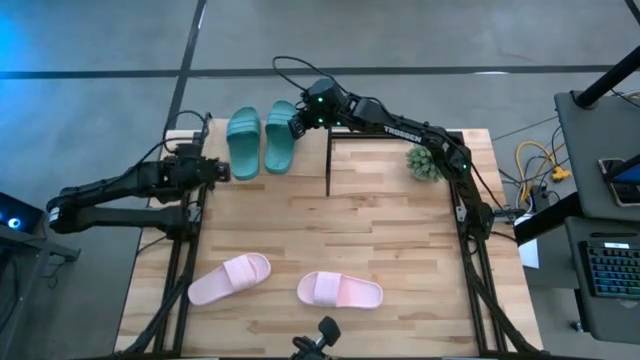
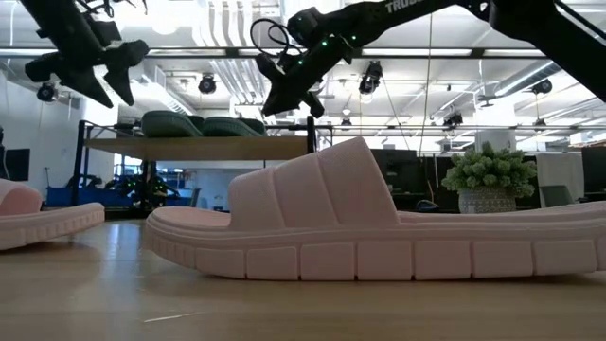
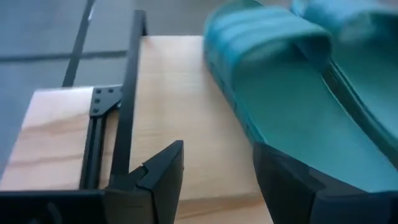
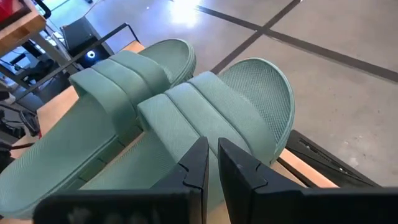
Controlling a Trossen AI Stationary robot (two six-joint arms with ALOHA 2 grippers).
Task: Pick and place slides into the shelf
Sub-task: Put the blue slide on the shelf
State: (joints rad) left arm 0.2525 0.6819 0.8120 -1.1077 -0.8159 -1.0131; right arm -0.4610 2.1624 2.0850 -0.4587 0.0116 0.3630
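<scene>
Right claw (image 1: 297,126) hangs above the shelf (image 1: 215,130) at the far left of the table, fingers nearly together and gripping nothing; in its wrist view the tips hover just over the strap of the right-hand teal slide (image 1: 279,135). Left claw (image 1: 222,172) sits near the shelf's front left corner, fingers partly open and empty, close beside the heel of the left-hand teal slide (image 1: 243,142).

Both teal slides lie side by side on the shelf's top board. Two pink slides remain on the table near the front edge: one (image 1: 230,277) angled toward the left, one (image 1: 340,291) lying crosswise near the middle. A small potted plant (image 1: 424,162) stands toward the right.

Risks, as judged:
- Right claw pulling back low could catch the strap and drag the teal slide off the board.
- Left claw's open finger could nudge the neighbouring slide's heel while turning away.
- Top board has room only beside the teal slides; the pink pair likely needs the lower level, where the frame could snag a slide.
</scene>
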